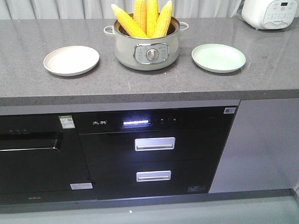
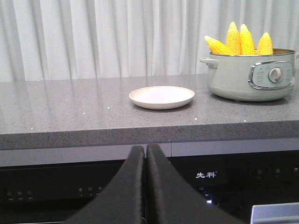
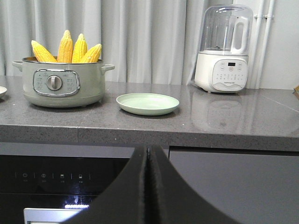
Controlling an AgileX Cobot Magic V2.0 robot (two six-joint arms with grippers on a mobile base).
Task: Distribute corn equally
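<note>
Corn [image 1: 152, 16] stands tips-up in the pot [image 1: 147, 49], up and right of the left end effector [image 2: 145, 156], up-left of the right end effector [image 3: 148, 156]; both pinched closed, empty.

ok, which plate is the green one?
The green plate sits right of the pot, on the right arm's side; the cream plate is left of it.

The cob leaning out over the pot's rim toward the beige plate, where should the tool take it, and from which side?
Likely its exposed middle, above the rim, coming from above on the side of the beige plate. The leaning cob tilts away from the other three cobs, leaving that side free; its base is hidden inside the pot. The left tool is shut now.
</note>
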